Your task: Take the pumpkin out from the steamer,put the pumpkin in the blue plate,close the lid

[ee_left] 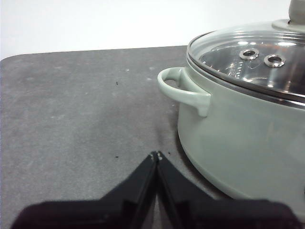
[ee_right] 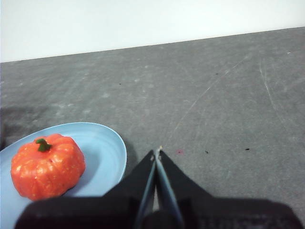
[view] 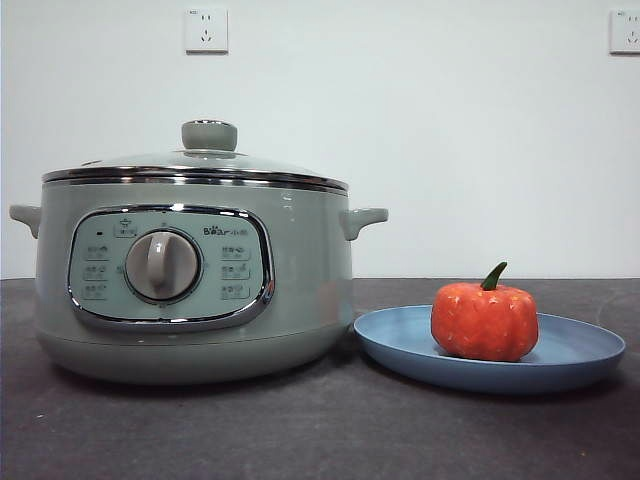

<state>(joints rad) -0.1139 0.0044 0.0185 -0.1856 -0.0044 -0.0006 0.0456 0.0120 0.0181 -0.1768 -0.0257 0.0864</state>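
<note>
The steamer [view: 195, 290] stands on the dark grey bench [view: 300, 430], its control panel and grey dial facing the front camera. The lid [view: 200, 165] sits closed on it, chrome rim seated all around the pot's top edge and green knob upright in the middle. The left wrist view shows two small metal-ringed holes in the glass lid.

Just beside the steamer lies the blue plate [view: 580, 365], flat on the bench, its near rim close to the pot's base. The pumpkin [view: 485, 320] rests upright in the plate, green stem curving up, set about in the middle.

The left tool [ee_left: 156, 154] has its two black jaws pressed together at the tips, gripping nothing. It hangs over bare bench near the steamer's side handle [ee_left: 183, 90], apart from it.

The right tool [ee_right: 157, 151] is likewise closed and empty, jaws meeting at a point. It sits over the bench just beside the plate's rim, with the pumpkin near but untouched.

Neither arm shows in the front view. Two wall sockets [view: 206, 30] sit on the white wall behind.
</note>
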